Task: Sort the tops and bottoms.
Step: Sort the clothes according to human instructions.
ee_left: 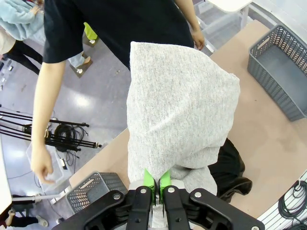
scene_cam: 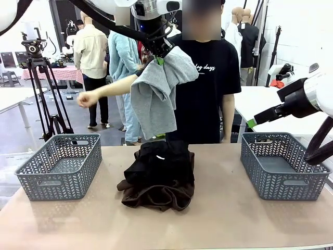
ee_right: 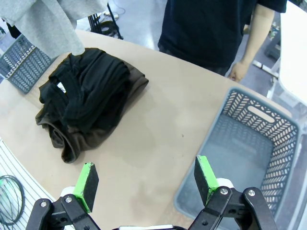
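The grey top (scene_cam: 158,94) is held clamped in the left hand (scene_cam: 160,61), lifted above the dark bottoms (scene_cam: 158,174) to separate it. The right hand (ee_right: 146,177) is kept apart beside them.

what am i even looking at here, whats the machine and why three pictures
Two white robot arms share a table with a person on the far side. One picture looks across the table from between the arms; the other two come from cameras on each wrist. The left gripper is shut on a pale grey top, held up in the air. The right gripper hangs open and empty by one grey basket. Another basket sits opposite. A pile of dark bottoms lies between them.
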Controlling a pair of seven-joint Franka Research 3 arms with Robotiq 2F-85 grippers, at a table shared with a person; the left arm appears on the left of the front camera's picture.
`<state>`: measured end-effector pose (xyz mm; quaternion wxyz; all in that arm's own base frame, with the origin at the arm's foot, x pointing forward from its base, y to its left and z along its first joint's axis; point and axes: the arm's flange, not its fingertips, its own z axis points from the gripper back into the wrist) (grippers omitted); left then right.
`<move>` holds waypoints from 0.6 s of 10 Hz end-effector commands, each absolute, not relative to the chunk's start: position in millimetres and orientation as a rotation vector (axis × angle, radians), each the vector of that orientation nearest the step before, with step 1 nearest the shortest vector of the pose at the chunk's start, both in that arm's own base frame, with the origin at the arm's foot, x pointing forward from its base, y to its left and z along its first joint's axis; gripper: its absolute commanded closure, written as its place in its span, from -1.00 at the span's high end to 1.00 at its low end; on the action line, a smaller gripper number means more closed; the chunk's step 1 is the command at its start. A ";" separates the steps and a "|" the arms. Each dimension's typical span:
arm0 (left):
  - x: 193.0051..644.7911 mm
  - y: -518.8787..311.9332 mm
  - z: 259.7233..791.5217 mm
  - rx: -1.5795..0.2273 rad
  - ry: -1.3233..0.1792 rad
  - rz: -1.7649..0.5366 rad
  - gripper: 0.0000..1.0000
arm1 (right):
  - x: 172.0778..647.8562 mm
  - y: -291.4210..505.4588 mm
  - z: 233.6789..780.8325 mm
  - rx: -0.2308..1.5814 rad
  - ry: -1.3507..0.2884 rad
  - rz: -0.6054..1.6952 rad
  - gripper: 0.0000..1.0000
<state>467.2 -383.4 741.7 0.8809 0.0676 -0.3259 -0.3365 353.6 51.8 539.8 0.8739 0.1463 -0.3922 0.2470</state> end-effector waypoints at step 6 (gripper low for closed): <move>465.3 -380.1 745.9 0.126 -0.681 -0.694 -1.00 | 354.7 52.3 538.5 0.323 -0.820 0.508 1.00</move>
